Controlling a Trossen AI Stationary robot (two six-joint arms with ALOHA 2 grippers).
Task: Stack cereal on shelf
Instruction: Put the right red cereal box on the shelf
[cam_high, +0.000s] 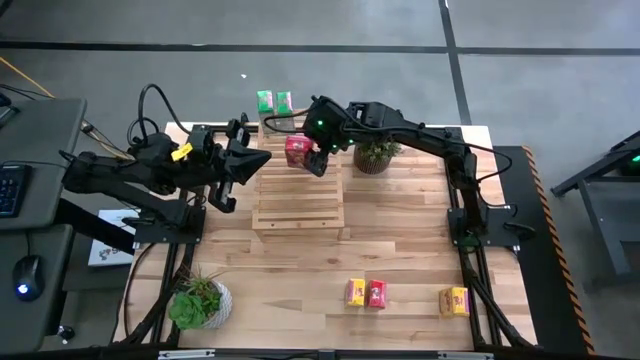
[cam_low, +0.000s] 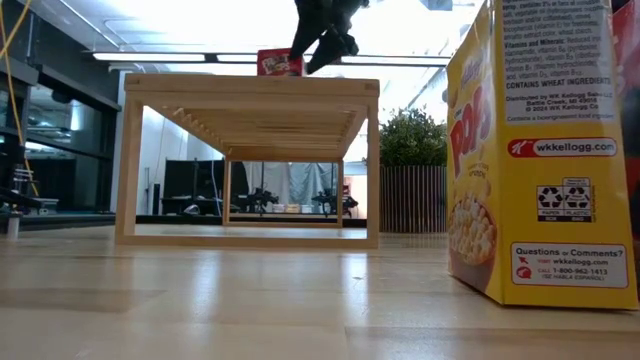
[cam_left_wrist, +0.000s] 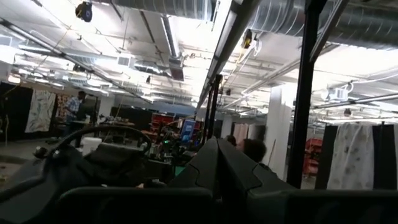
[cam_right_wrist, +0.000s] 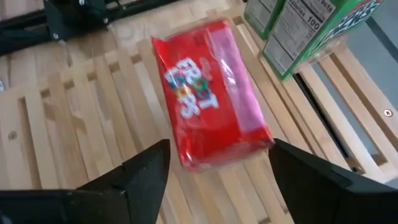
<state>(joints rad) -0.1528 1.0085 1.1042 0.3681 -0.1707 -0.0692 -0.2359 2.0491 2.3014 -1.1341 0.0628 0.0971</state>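
From above, a red cereal box (cam_high: 297, 150) lies on the slatted shelf (cam_high: 298, 200) near two green boxes (cam_high: 274, 101); the right pincer (cam_high: 318, 158) hovers beside it. The left pincer (cam_high: 262, 158), pressed together, waits over the shelf's edge. At desk level, a yellow box (cam_low: 540, 150) reads "wkkellogg.com". The right wrist view shows the right pincer's fingers (cam_right_wrist: 140, 171) spread apart, clear of the red box, lettered "FROOT LOOPS".

Site: you are in an industrial robotics lab — exposed ceiling ducts (cam_left_wrist: 292, 25), strip lighting (cam_low: 200, 57), concrete floor (cam_high: 330, 20), curtained bays (cam_left_wrist: 351, 155) behind.
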